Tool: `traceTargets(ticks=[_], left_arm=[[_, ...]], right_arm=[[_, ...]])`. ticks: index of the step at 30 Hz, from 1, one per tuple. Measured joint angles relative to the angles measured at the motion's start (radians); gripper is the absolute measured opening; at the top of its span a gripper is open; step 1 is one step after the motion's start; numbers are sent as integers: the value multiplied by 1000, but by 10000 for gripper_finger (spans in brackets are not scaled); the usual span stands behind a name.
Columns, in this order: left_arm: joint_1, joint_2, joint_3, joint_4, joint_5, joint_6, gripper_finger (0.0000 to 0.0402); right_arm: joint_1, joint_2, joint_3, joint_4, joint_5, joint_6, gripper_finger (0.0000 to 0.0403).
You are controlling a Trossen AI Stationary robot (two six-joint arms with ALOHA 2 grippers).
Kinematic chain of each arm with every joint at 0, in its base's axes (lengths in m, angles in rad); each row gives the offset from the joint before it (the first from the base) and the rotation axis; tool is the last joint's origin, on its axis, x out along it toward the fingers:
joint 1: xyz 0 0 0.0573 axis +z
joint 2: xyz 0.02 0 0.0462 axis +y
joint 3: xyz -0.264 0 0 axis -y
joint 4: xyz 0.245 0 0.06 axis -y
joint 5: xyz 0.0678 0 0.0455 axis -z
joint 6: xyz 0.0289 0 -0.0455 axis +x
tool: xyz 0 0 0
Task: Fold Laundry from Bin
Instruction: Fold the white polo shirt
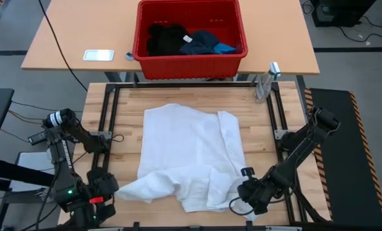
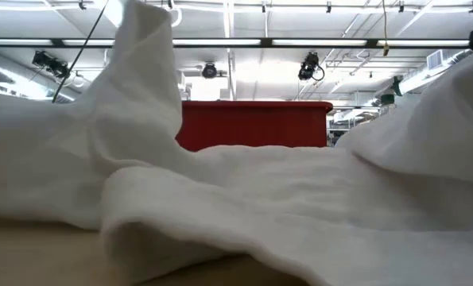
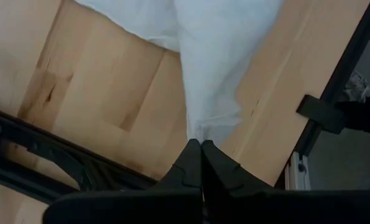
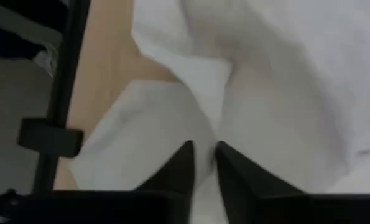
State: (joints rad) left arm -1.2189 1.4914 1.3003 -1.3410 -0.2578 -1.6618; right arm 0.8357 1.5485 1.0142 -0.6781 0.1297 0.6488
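A large white garment (image 1: 191, 154) lies spread and rumpled on the wooden table (image 1: 123, 122); in the low view its folds (image 2: 244, 199) fill the foreground. My left gripper (image 1: 106, 188) is at the table's near left, shut on the garment's near-left tip. My right gripper (image 1: 248, 192) stands at the near right, closed on the garment's near-right part. The red bin (image 1: 189, 38) rests on the far table and holds a black garment (image 1: 165, 38), a dark navy one (image 1: 200, 42) and a small bright blue one (image 1: 226, 47). My left gripper pinches the narrow end of the garment's near-left part (image 3: 200, 132) between its two fingertips (image 3: 191, 155), coming from above and slanting down. The cloth runs away from the fingers across the table. One layer or several, I cannot tell. My right gripper has white cloth (image 4: 203, 134) in the narrow gap between its two fingers (image 4: 180, 163), coming from above and slanting down onto the garment's near-right part. The cloth is held up off the table at the fingers. How many layers are caught does not show.
Black frame rails (image 1: 107, 115) run along the table's left, right and far sides. A spray bottle (image 1: 266, 82) stands at the far right corner. A flat white device (image 1: 99, 55) lies on the far table, left of the bin.
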Motion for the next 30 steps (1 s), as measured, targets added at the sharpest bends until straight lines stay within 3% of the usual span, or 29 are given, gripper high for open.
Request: traceTargets(ticks=[2,7,15,19,25,30], left_arm=[[-3,0,0,-9,-3,-4,0],[-12,0,1,-32,-10,-53,0],[-71,-2,51,-41,-26,-90,0],[-96,-2,52,-36,31,-93,0],[-123,-1,52,-37,62,-100,0],[-122,-1,43,-30,61,-64,0]], right_arm=[[0,-5,0,-3,-13,3,13],[-4,-62,0,-5,-50,49,6],[38,-370,52,-134,-90,83,4],[81,-472,52,-236,-131,172,2],[139,-542,52,-408,-249,266,2],[152,-579,51,-469,-267,348,2]])
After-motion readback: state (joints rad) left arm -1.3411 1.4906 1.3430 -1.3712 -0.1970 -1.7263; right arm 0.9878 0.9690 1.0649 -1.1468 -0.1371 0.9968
